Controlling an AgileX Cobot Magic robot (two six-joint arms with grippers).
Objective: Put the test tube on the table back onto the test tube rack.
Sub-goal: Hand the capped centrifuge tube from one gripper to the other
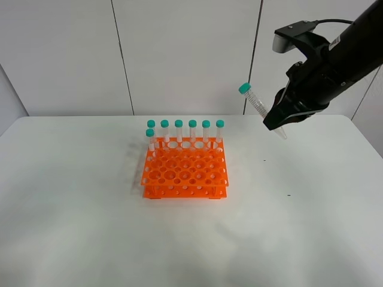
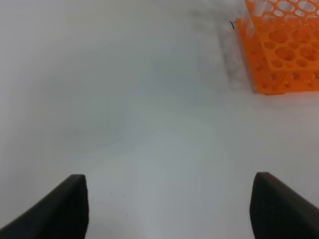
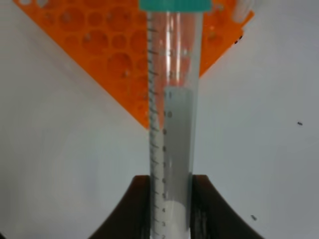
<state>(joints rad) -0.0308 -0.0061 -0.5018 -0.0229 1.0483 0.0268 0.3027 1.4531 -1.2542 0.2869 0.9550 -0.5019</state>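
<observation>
Exterior high: right arm point(image 1: 335, 60) is up in the air to the right of the test tube rack point(image 1: 185, 173). The left arm is out of frame there; only the left wrist view shows the left jaws. They're spread wide with nothing between them, high over bare counter point(image 2: 149, 124), and the rack's corner point(image 2: 284, 55) sits well off.

Seven racked tubes point(image 1: 192, 133) show properly only in the exterior view: six along the back row, one just in front at the left end.

The right wrist view gives the grip detail. Right jaws are pinched on the test tube point(image 3: 172, 124), one each side of its lower body, with graduation marks legible. The rack point(image 3: 99, 50) lies beyond the cap end and the counter point(image 3: 50, 149) is around it.

Test tube point(image 1: 257, 106) is held clear above the counter point(image 1: 72, 209), apart from the rack. Long axis is tilted: teal cap up and toward the rack side, conical tip poking out below the jaws, down and to the right.
</observation>
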